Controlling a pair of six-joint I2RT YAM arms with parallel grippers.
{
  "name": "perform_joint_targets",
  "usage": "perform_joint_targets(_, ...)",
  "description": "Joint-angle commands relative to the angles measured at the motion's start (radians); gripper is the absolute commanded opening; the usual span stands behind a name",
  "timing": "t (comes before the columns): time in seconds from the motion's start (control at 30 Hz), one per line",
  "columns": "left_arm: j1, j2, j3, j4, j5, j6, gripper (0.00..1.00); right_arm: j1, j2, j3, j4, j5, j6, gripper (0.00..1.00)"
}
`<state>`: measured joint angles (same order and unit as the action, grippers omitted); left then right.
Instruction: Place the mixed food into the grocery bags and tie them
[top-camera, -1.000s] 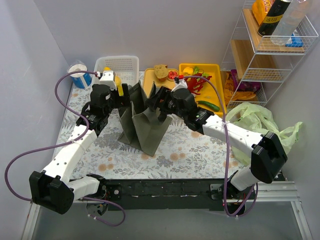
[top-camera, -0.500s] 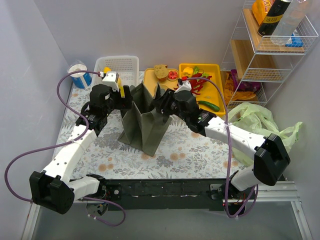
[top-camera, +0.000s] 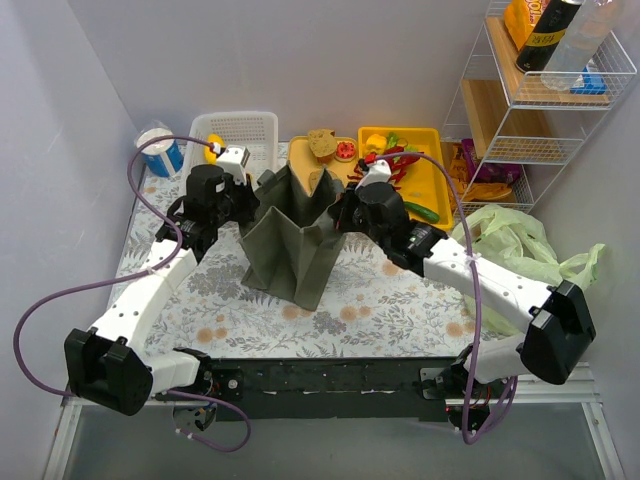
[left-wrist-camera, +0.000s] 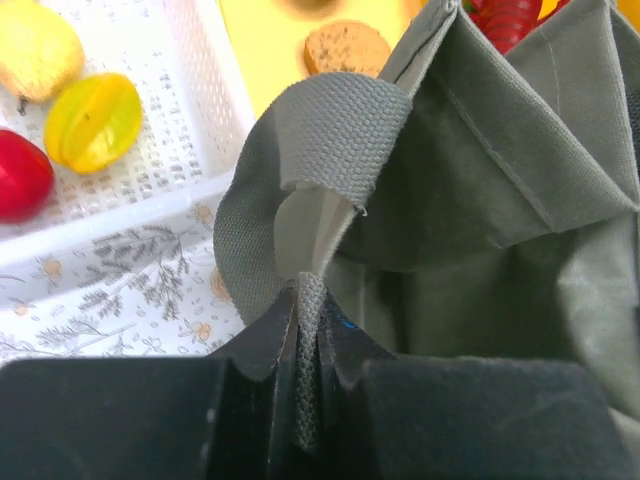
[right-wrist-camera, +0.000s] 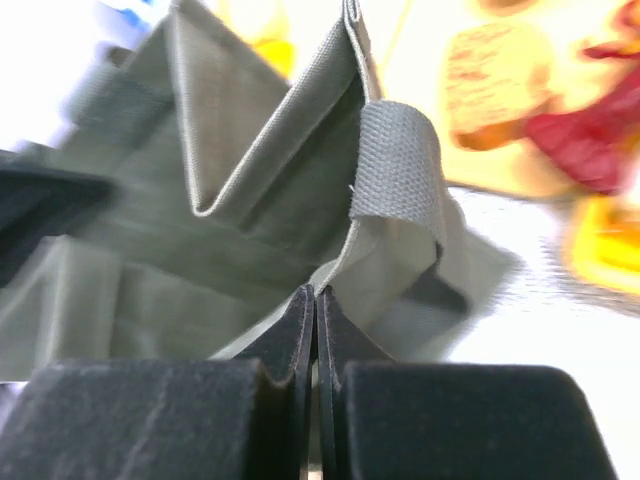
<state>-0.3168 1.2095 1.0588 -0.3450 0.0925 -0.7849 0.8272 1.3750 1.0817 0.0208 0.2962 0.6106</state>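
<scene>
The dark olive-grey tote (top-camera: 290, 240) stands mid-table with its mouth stretched between my two grippers. My left gripper (top-camera: 248, 195) is shut on the tote's woven strap (left-wrist-camera: 320, 130), which runs down between the jaws (left-wrist-camera: 308, 290). My right gripper (top-camera: 335, 215) is shut on the thin fabric of the opposite rim (right-wrist-camera: 316, 295), beside the other strap (right-wrist-camera: 400, 160). Bread buns (top-camera: 322, 145) and the red lobster (top-camera: 395, 165) lie on the yellow trays (top-camera: 432, 135) behind the tote. The pale-green plastic bag (top-camera: 510, 240) lies crumpled at the right.
A white slatted basket (top-camera: 250, 135) with yellow and red pieces (left-wrist-camera: 95, 120) stands at the back left, next to a blue-and-white roll (top-camera: 160, 150). A wire shelf (top-camera: 540, 100) with bottles and packets fills the right back corner. Walls close in on both sides.
Both grippers went from open to shut, the left on the tote's strap, the right on its rim. They moved apart, and the tote's mouth is spread wider.
</scene>
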Motion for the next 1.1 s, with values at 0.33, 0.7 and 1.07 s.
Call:
perform_joint_targets(0.33,0.001,0.025,0.24,-0.15,-0.398,0.174,0.0,-0.131,-0.112,0.428,-0.637,0.441,-0.523,0.01)
perform_joint_targets(0.7,-0.065,0.039,0.285,-0.183,-0.303,0.173,0.0,-0.132,-0.113,0.406,-0.752,0.54,-0.554,0.01)
perform_joint_targets(1.07,-0.105,0.096,0.388,-0.328,0.081,0.079,0.0,-0.131,-0.136,0.518,-0.673,-0.058,-0.499,0.76)
